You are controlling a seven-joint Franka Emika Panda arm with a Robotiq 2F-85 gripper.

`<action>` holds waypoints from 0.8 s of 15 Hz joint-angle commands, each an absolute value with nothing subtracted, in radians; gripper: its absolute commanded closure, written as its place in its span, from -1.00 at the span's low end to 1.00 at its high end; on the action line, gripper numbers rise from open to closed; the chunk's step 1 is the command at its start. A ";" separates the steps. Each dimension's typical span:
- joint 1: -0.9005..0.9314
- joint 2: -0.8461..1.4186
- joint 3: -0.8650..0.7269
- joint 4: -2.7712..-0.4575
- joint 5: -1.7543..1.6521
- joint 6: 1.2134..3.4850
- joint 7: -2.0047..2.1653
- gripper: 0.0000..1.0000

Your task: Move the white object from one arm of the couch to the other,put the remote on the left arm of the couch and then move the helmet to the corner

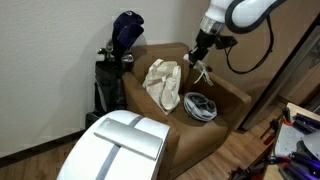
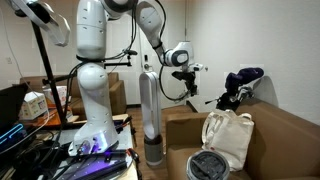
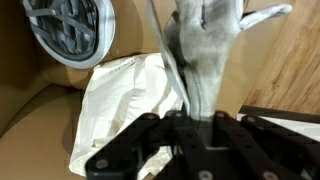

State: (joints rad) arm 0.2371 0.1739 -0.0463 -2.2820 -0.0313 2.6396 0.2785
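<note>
My gripper (image 1: 203,52) hangs in the air above the far arm of the tan couch (image 1: 165,50). It is shut on the white object (image 1: 203,72), a pale glove that dangles below the fingers. In the wrist view the white object (image 3: 205,45) sticks out from between the shut fingers of the gripper (image 3: 195,120). The white helmet (image 1: 200,105) with dark vents lies on the seat, dark inner side up, below and in front of the gripper. The wrist view shows the helmet (image 3: 70,30) at its upper left. The remote is out of view.
A large cream cloth bag (image 1: 163,82) leans on the couch back beside the helmet. A dark blue golf bag (image 1: 120,45) stands behind the couch. A glossy white curved shell (image 1: 120,145) sits in front. Wooden floor (image 3: 290,60) lies beyond the couch arm.
</note>
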 commanded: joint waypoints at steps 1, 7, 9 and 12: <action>0.168 0.200 -0.019 -2.223 -0.053 2.612 0.213 0.87; 0.065 0.301 -0.018 -2.119 -0.004 2.594 0.075 0.88; 0.035 0.334 -0.012 -2.098 0.017 2.587 0.045 0.88; 0.011 0.368 -0.031 -2.083 0.000 2.570 0.052 0.88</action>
